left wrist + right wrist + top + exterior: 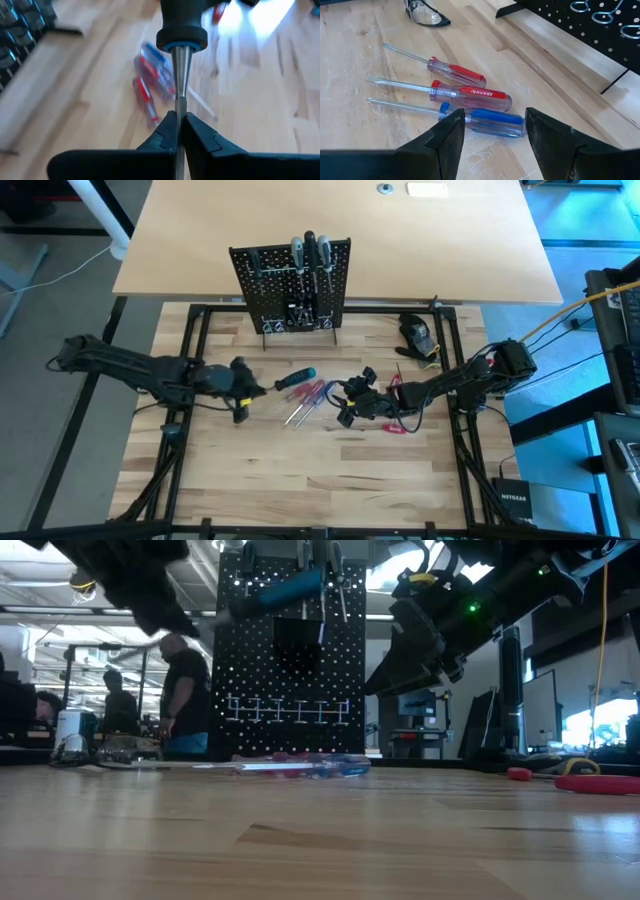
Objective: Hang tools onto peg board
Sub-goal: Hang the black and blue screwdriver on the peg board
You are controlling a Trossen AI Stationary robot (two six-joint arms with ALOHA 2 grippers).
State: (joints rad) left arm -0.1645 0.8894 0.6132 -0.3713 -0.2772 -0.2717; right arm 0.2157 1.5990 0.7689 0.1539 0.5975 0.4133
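The peg board (292, 285) is a small black panel full of small holes, standing upright on thin wire feet at the far edge of the slatted wooden desk (300, 470). Several grey- and dark-handled tools (310, 252) already hang near its top.

The left hand (262, 388) is raised above the desk in front of the board, its fingers pressed together on the silver shaft of a screwdriver with a teal-and-black handle (296, 378). The left wrist view shows this grip best: the shaft runs straight up between the two dark fingers (197, 137) to the handle's collar.

On the desk, between the two hands, lie three screwdrivers (308, 400) with clear handles. From above they read only as a small red and blue cluster. The right wrist view sorts them out: two with red cores (470, 95), one of them lettered, and one with a blue core (490, 122), side by side with their shafts pointing the same way. It also shows a pair of safety glasses (425, 15) lying beyond them.

The right hand (352, 398) hovers just beside these three, its fingers spread and holding nothing. Two red-handled screwdrivers (385, 418) lie under its arm, and a dark rounded lump (416, 332) sits near the desk's right rail.

The low view shows a row of wire hooks (285, 710) across the board's middle, and people (185, 690) in the room behind.
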